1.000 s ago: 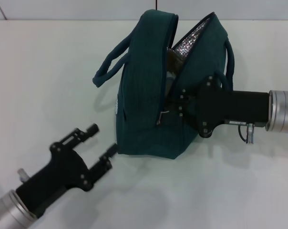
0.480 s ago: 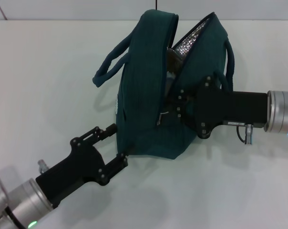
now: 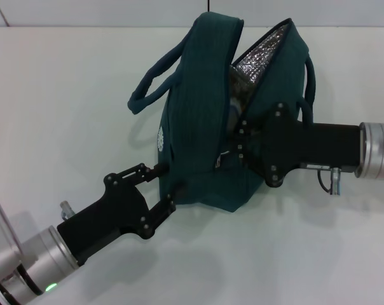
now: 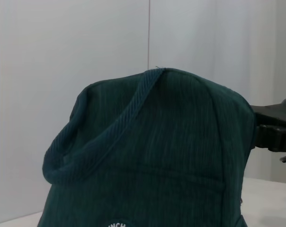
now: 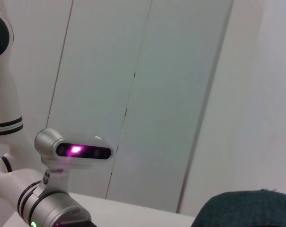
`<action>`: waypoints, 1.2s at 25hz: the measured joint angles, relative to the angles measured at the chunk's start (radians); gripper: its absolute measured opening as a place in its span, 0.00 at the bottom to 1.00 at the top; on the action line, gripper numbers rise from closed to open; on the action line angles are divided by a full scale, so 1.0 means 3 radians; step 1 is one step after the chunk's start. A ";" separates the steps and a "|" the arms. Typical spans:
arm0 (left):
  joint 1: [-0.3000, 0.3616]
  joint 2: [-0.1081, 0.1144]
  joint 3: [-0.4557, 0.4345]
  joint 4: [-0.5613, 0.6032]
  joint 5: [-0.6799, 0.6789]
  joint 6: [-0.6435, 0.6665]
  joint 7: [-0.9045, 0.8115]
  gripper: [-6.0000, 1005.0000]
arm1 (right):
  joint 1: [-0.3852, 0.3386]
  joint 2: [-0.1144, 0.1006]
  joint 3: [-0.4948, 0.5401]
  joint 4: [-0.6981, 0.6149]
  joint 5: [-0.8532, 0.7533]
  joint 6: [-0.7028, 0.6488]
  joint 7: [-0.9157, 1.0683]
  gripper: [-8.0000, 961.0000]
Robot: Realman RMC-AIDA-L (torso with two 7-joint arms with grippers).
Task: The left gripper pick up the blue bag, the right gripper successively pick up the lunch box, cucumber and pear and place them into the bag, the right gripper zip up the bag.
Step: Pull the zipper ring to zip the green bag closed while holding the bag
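Observation:
The blue bag (image 3: 198, 140) is dark teal and stands on the white table (image 3: 65, 95). Its top gapes open and shows silver lining (image 3: 259, 54). My left gripper (image 3: 168, 182) is open at the bag's lower near corner, one fingertip (image 3: 159, 169) against the bag's side and the other by its bottom edge. My right gripper (image 3: 235, 141) is closed on the edge of the bag's opening near the zipper, with the zipper pull (image 3: 216, 162) dangling below and to its left. The lunch box, cucumber and pear are hidden; only a dim patch shows in the opening. The left wrist view is filled by the bag (image 4: 171, 156).
The bag's two handles stick out, one to the left (image 3: 155, 79) and one to the right (image 3: 308, 79). In the left wrist view the right arm's black body (image 4: 275, 127) shows beside the bag. The left arm with its wrist camera appears in the right wrist view.
My left gripper has moved forward and right until its open fingers reached the bag's lower corner. The bag shifted slightly to the right. The right gripper stayed at the zipper.

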 joint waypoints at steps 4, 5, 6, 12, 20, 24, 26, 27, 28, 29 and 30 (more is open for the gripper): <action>-0.0003 0.0002 0.0002 0.0023 0.0007 0.0004 0.0001 0.45 | -0.0048 -0.0004 0.0002 -0.0023 0.0029 -0.0021 -0.0003 0.03; -0.0003 0.0003 0.0002 0.0025 0.0010 0.0003 0.0001 0.41 | -0.0050 -0.0004 0.0002 -0.0026 0.0031 -0.0022 -0.0005 0.03; -0.0004 0.0003 0.0002 0.0026 0.0014 0.0001 0.0002 0.38 | -0.0050 -0.0004 0.0002 -0.0026 0.0032 -0.0022 -0.0006 0.03; -0.0030 0.0007 0.0002 0.0014 0.0035 -0.0020 0.0003 0.18 | -0.0051 -0.0006 0.0003 -0.0028 0.0037 -0.0026 -0.0029 0.03; -0.0024 0.0014 0.0002 0.0010 0.0036 -0.0096 0.0004 0.11 | -0.0075 -0.0005 0.0007 0.0005 0.0201 -0.0116 -0.0198 0.03; -0.0030 0.0016 0.0002 0.0006 0.0036 -0.0146 0.0004 0.09 | -0.0150 -0.0008 0.0008 0.0006 0.0325 -0.0171 -0.0343 0.03; -0.0030 0.0016 0.0001 0.0009 0.0036 -0.0149 0.0004 0.08 | -0.0182 -0.0012 0.0008 0.0007 0.0384 -0.0174 -0.0380 0.03; -0.0032 0.0016 0.0002 0.0014 0.0036 -0.0149 0.0003 0.08 | -0.0190 -0.0016 0.0008 0.0008 0.0399 -0.0173 -0.0383 0.03; -0.0033 0.0016 0.0001 0.0018 0.0036 -0.0149 0.0003 0.07 | -0.0192 -0.0021 0.0008 0.0009 0.0403 -0.0172 -0.0380 0.03; -0.0035 0.0016 0.0001 0.0021 0.0036 -0.0150 0.0002 0.07 | -0.0193 -0.0024 0.0008 0.0010 0.0404 -0.0171 -0.0373 0.03; -0.0039 0.0016 0.0001 0.0025 0.0036 -0.0150 0.0000 0.07 | -0.0194 -0.0028 0.0008 0.0011 0.0404 -0.0171 -0.0358 0.03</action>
